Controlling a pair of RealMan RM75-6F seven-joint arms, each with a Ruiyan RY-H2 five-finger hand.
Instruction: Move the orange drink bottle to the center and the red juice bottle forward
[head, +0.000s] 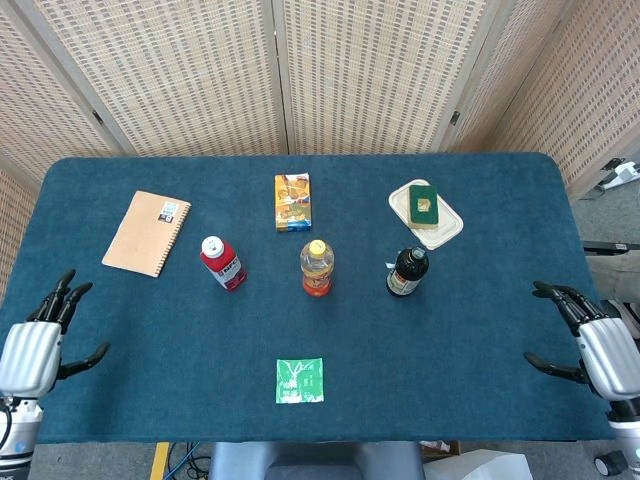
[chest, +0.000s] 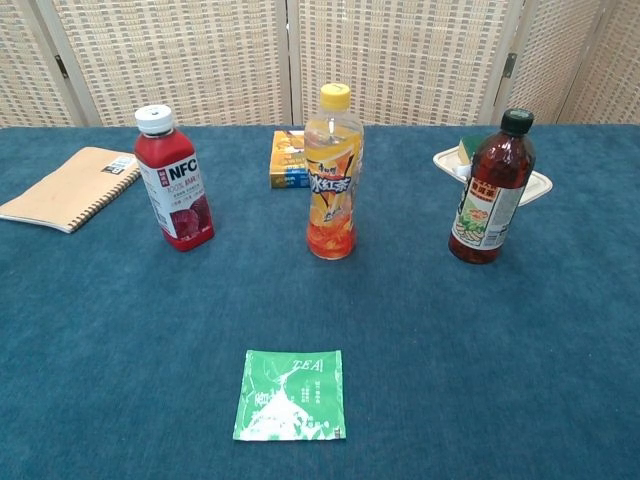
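Note:
The orange drink bottle (head: 317, 268) (chest: 333, 172) with a yellow cap stands upright near the middle of the blue table. The red juice bottle (head: 222, 264) (chest: 174, 178) with a white cap stands upright to its left. My left hand (head: 35, 343) hangs open at the table's front left edge, far from both bottles, holding nothing. Open and empty too, my right hand (head: 592, 338) sits at the front right edge. Neither hand shows in the chest view.
A dark brown bottle (head: 407, 271) (chest: 492, 187) stands right of the orange one. Behind lie a tan notebook (head: 147, 232), a small colourful box (head: 292, 202) and a white tray (head: 447, 226) holding a green item. A green tea packet (head: 300, 381) (chest: 291, 394) lies near the front.

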